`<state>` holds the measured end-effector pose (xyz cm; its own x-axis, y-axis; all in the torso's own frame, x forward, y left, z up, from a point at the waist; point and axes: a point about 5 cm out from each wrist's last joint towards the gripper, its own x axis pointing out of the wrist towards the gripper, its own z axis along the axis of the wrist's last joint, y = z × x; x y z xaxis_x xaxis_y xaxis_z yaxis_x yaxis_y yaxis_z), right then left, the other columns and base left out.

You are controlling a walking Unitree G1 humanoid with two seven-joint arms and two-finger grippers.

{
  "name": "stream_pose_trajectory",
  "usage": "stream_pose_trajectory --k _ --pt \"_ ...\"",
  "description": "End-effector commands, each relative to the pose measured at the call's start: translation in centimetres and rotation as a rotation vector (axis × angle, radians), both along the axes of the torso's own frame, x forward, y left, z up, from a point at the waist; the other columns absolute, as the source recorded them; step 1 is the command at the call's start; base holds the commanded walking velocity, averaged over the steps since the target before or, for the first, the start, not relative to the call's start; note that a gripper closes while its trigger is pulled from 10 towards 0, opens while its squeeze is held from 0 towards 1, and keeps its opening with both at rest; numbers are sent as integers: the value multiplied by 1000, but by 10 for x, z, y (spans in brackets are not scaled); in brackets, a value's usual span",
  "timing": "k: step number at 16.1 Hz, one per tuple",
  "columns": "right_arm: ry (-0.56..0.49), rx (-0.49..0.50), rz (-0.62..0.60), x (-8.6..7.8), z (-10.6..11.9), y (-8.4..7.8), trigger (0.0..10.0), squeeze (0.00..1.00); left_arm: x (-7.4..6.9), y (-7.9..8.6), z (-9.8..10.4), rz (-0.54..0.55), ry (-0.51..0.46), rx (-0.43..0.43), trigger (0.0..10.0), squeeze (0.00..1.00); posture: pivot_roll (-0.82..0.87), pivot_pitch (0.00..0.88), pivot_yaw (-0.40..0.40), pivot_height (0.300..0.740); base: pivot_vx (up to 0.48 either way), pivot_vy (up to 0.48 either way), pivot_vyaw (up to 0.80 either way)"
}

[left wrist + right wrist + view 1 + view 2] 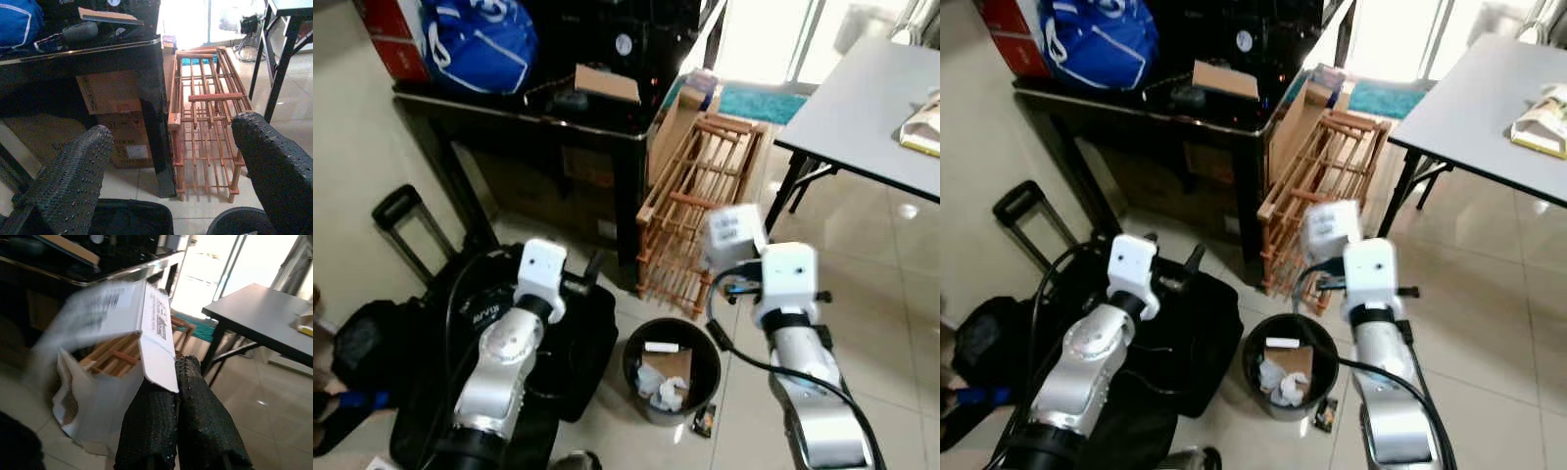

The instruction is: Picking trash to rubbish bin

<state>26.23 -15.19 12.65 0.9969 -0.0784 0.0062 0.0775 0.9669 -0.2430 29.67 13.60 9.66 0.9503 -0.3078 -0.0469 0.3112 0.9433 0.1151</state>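
Tiled floor [891,323] beside rubbish bin [671,370]

I see a black table [524,117] against the wall, blue bag [475,41] and flat cardboard box [606,83] on top. Wooden rack [695,196] leans just beside its right leg. Black suitcase [509,323] lies in front; grey table [871,117] well apart, right.

print on the white box [146,318] is unreadable.
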Motion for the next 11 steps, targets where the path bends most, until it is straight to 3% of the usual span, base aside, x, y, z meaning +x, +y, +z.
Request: stream_pose_trajectory --k 1,6,8,11 --pt "10 0 -15 -1 -2 -4 10000 0 -5 -2 -10 -22 44 8 10000 0 -37 116 44 740 0 0 0" --pt "57 52 -35 -1 -12 -1 10000 0 -32 19 -32 -49 163 30 10000 0 2 196 58 740 0 0 0" --pt "66 60 -46 0 -14 -2 10000 0 -37 24 -36 -65 196 40 10000 0 8 219 60 740 0 0 0" --pt "96 88 -71 3 -17 -4 10000 0 -50 28 -38 -152 266 21 10000 0 28 274 65 740 0 0 0"
